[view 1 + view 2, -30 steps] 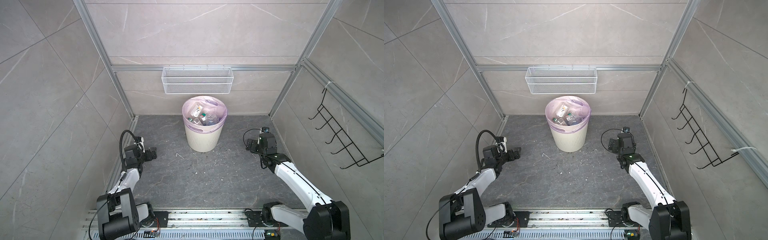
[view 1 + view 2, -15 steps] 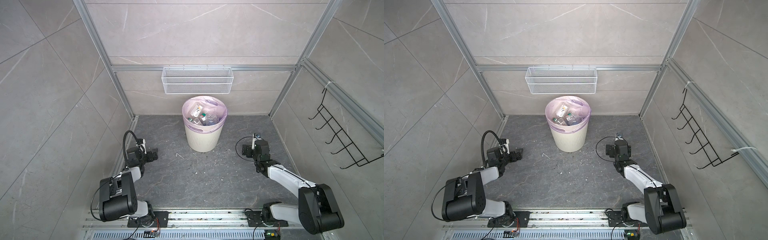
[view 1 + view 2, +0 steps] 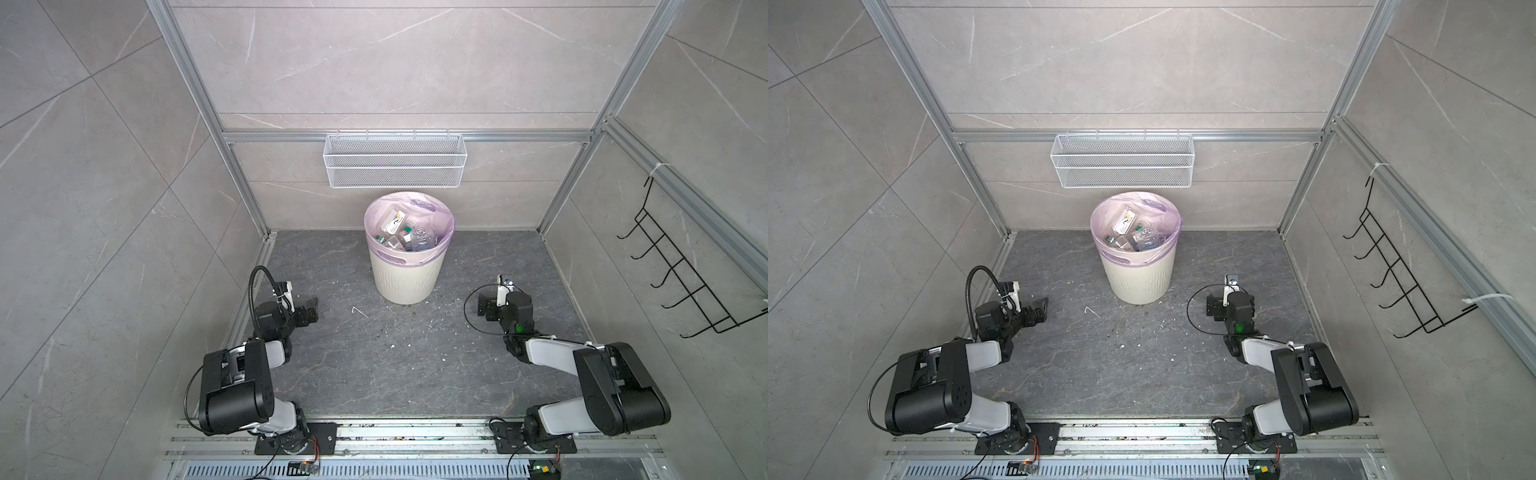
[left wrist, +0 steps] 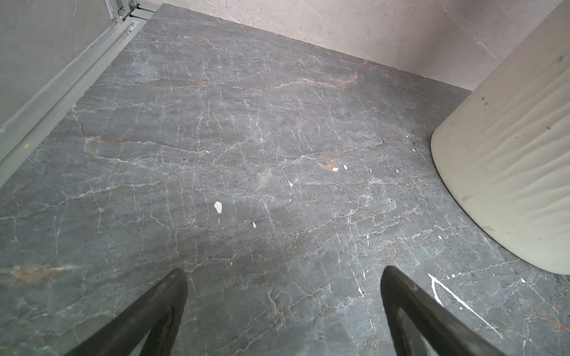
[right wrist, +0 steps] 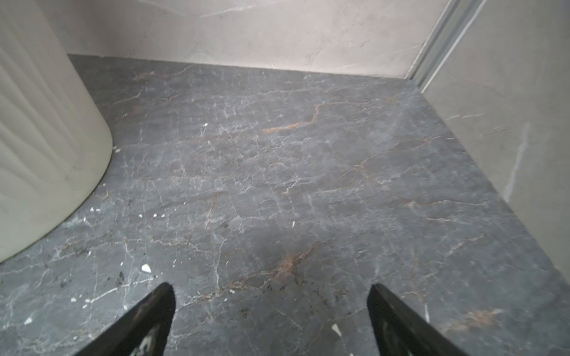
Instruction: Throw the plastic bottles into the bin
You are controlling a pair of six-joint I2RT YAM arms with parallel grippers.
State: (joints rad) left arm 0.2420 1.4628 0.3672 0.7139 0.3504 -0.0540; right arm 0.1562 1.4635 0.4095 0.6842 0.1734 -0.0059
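Note:
The cream ribbed bin (image 3: pixel 405 282) (image 3: pixel 1138 282) with its lilac liner stands at the back middle of the dark stone floor. Several plastic bottles (image 3: pixel 405 237) (image 3: pixel 1138 237) lie heaped inside it. My left gripper (image 3: pixel 309 309) (image 3: pixel 1038 309) hovers low over the floor, left of the bin and in front of it. It is open and empty (image 4: pixel 283 272), with the bin's wall (image 4: pixel 509 154) off to one side. My right gripper (image 3: pixel 484 305) (image 3: pixel 1212 305) sits low, right of the bin and in front of it, open over bare floor (image 5: pixel 270 288). The bin's wall (image 5: pixel 40 148) is beside it.
A white wire mesh basket (image 3: pixel 395 166) hangs on the back wall above the bin. A black hook rack (image 3: pixel 685 282) juts from the right wall. Small white flecks (image 3: pixel 357 309) dot the floor. Both arm bases sit on the front aluminium rail (image 3: pixel 415 436).
Both arms have moved, elbows shifting toward the back wall. The right gripper has come nearer the front and a little left; the left gripper has barely shifted. Both stay open.

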